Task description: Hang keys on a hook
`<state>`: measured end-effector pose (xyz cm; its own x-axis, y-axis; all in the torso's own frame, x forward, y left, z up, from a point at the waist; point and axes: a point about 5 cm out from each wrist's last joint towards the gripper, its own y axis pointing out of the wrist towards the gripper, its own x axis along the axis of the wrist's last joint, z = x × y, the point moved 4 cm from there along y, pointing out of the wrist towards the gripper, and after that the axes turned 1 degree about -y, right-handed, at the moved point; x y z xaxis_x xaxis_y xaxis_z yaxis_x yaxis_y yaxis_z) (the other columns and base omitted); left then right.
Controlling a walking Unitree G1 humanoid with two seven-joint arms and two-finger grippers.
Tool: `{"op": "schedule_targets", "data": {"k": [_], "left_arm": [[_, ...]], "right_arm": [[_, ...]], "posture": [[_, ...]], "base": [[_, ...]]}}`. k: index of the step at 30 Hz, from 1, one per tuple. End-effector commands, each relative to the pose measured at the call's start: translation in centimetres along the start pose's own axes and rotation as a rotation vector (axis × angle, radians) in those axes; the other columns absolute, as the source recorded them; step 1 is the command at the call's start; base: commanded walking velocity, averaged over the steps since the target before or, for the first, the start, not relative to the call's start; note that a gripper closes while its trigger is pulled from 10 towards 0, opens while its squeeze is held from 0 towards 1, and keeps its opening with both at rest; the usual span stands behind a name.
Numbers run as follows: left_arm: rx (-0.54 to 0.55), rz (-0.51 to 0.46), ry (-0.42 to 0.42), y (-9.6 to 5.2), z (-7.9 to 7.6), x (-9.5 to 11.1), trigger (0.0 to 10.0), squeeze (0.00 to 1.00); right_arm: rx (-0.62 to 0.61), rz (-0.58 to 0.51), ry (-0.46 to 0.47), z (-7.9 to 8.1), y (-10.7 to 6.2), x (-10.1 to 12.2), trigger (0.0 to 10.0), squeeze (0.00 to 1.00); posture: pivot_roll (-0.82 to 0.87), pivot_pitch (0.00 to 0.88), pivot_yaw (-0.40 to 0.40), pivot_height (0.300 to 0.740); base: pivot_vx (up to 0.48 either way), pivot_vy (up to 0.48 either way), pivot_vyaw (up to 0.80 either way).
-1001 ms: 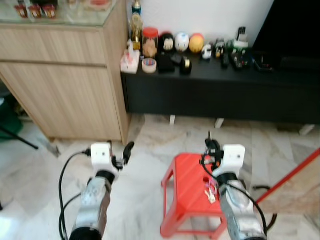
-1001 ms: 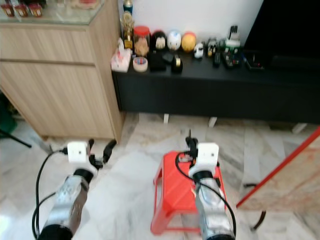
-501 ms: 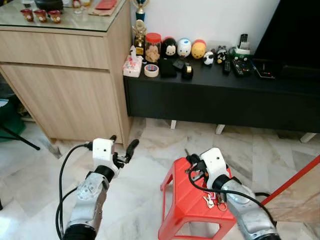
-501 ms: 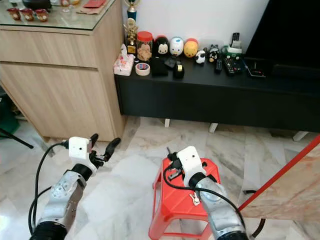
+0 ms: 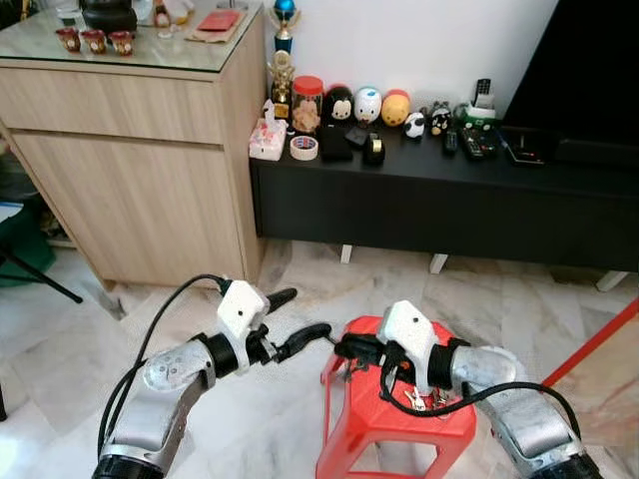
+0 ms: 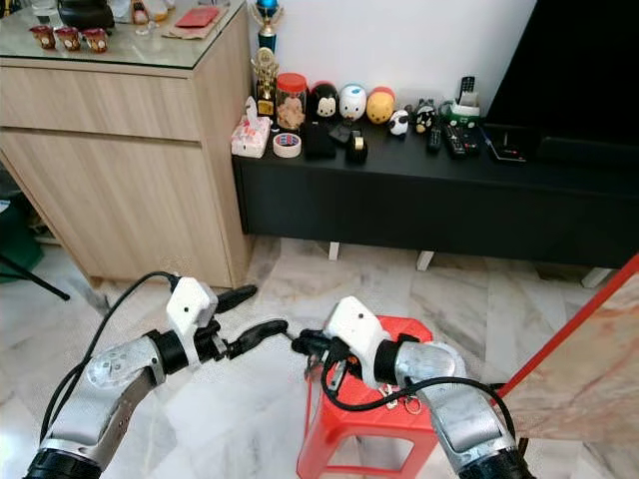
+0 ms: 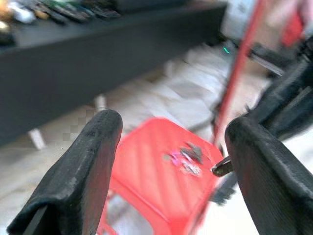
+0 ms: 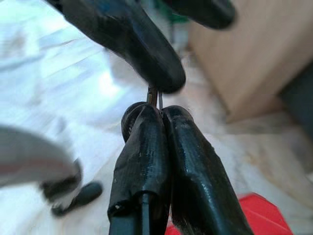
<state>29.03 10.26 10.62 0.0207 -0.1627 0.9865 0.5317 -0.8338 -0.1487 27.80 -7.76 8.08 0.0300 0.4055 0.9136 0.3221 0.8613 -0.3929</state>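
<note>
1. Keys (image 5: 417,399) lying on red stool (image 5: 371,424), below right arm, awaiting pickup.
2. Right gripper (image 8: 159,110) pressed together, pinching thin metal piece (image 8: 152,93).
3. Left gripper (image 5: 290,319) spread wide, facing right gripper, likely for handover.

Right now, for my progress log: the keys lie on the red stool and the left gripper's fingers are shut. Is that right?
Not quite. The left gripper is open: the left wrist view shows its two fingers spread wide apart. The keys do lie on the red stool.
</note>
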Motion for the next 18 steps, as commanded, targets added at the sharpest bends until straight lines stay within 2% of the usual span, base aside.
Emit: {"op": "schedule_targets", "data": {"k": [1, 7, 14, 18], "left_arm": [[-0.068, 0.063, 0.026, -0.2, -0.9, -0.4, 10.0, 0.0], [-0.179, 0.172, 0.043, -1.1, -2.1, -1.3, 10.0, 0.0], [-0.234, 0.259, 0.06, -1.9, -2.7, -2.2, 10.0, 0.0], [-0.249, 0.301, 0.102, -2.3, -2.6, -2.7, 10.0, 0.0]], "right_arm": [[0.044, 0.009, -0.042, 0.3, 0.0, 0.5, 10.0, 0.0], [0.131, 0.04, -0.072, 1.1, 0.2, 0.5, 10.0, 0.0], [0.155, 0.073, -0.097, 1.2, 0.2, 0.1, 10.0, 0.0], [0.166, 0.062, -0.104, 1.2, 0.2, 0.5, 10.0, 0.0]], "posture": [[0.01, 0.026, -0.109, 0.74], [0.02, 0.031, -0.113, 0.74], [0.02, 0.033, -0.116, 0.74], [0.02, 0.035, -0.116, 0.74]], "base": [[0.0, 0.0, 0.0], [0.0, 0.0, 0.0], [0.0, 0.0, 0.0], [0.0, 0.0, 0.0]]}}
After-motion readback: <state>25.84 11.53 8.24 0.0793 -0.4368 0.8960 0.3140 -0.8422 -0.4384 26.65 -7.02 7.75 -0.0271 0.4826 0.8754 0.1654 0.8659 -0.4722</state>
